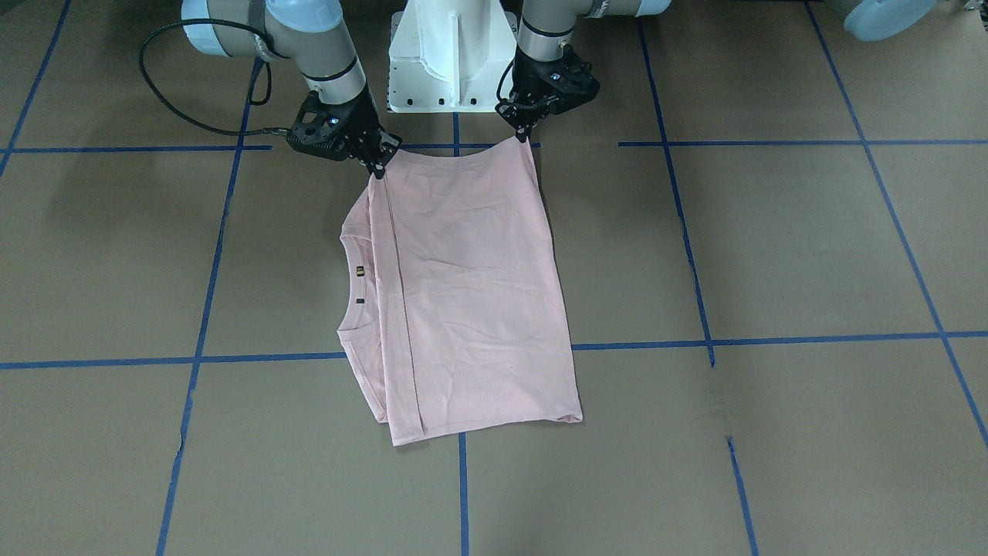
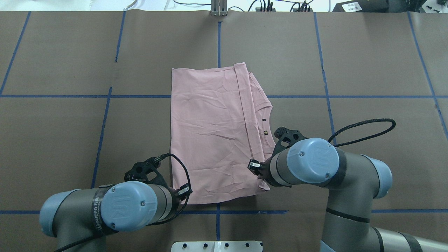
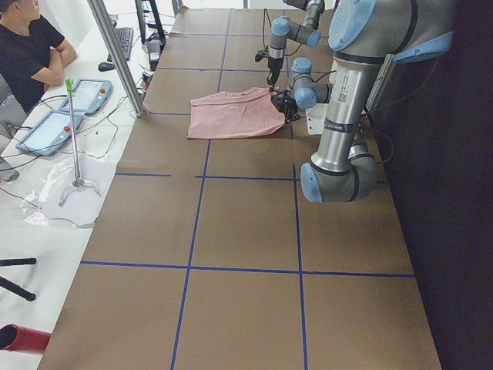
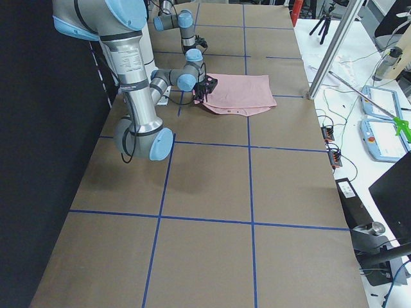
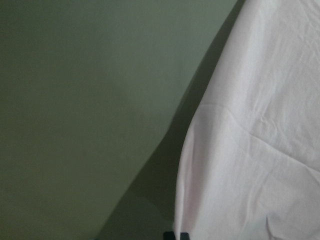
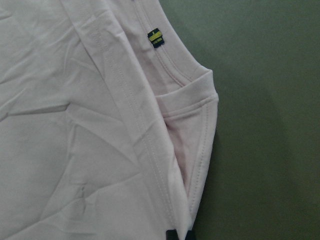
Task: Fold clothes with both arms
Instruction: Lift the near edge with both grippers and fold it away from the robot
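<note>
Your left arm [image 1: 544, 31] and right arm [image 1: 320, 46] slant down; left fingers [image 1: 522, 130] and right fingers [image 1: 378, 162] each pinch a T-shirt [image 1: 471, 293] corner.

Even, diffuse light from above falls on the brown tabletop [image 1: 772, 247], leaving only soft, faint shadows at the upper left of the front-facing view. Both wrist views are dim, green-tinted and slightly soft; in the left one a dark shadow runs beside the T-shirt [image 5: 260, 150]. Each side view loses one edge to black.
</note>
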Tool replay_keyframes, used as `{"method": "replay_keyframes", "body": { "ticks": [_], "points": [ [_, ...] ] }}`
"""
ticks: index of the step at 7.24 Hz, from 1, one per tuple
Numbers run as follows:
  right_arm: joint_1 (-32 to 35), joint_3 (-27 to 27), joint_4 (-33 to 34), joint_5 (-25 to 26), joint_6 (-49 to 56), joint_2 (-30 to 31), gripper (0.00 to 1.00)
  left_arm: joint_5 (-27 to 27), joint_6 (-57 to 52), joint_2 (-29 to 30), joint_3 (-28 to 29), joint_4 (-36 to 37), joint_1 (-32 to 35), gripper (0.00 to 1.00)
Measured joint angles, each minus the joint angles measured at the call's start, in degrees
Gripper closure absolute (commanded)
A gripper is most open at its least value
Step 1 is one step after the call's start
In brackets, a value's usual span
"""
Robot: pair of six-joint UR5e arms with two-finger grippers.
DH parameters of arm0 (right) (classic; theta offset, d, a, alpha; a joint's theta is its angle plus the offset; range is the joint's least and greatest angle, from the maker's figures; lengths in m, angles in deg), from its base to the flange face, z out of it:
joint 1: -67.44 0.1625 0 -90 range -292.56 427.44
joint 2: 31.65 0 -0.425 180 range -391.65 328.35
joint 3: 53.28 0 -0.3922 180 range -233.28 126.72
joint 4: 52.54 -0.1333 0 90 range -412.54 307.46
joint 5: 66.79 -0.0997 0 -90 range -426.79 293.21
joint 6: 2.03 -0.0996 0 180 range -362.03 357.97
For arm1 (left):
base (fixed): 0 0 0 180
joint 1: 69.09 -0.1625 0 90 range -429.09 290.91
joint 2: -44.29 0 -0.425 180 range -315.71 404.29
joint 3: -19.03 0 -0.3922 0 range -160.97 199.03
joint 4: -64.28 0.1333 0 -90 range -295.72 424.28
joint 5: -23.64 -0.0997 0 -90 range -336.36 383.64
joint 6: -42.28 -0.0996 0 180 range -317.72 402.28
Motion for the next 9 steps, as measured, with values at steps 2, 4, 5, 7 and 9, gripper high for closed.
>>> {"method": "replay_keyframes", "body": {
  "ticks": [2, 4, 5, 7, 9],
  "points": [
    [-1.8, 2.6, 0.1, -0.3, 0.0, 0.8, 1.00, 0.1, 0.0, -0.7, -5.6, 4.7, -0.8, 1.00],
    [-0.1, 2.2, -0.3, -0.2, 1.6, 0.2, 1.00, 0.1, -2.2, -0.4, -7.1, 5.6, -0.2, 1.00],
    [2.3, 1.7, -0.5, -0.2, 3.2, 0.0, 1.00, -0.1, -5.0, -0.2, -7.1, 5.6, 1.7, 1.00],
    [5.9, -0.3, -0.7, -0.2, 4.8, -0.9, 1.00, -0.1, -9.2, 0.3, -5.4, 3.3, 6.7, 1.00],
    [7.7, -5.1, -2.1, -0.2, 5.3, -4.2, 1.00, 0.0, -9.8, 0.5, -0.1, -3.3, 9.0, 1.00]
  ]
}}
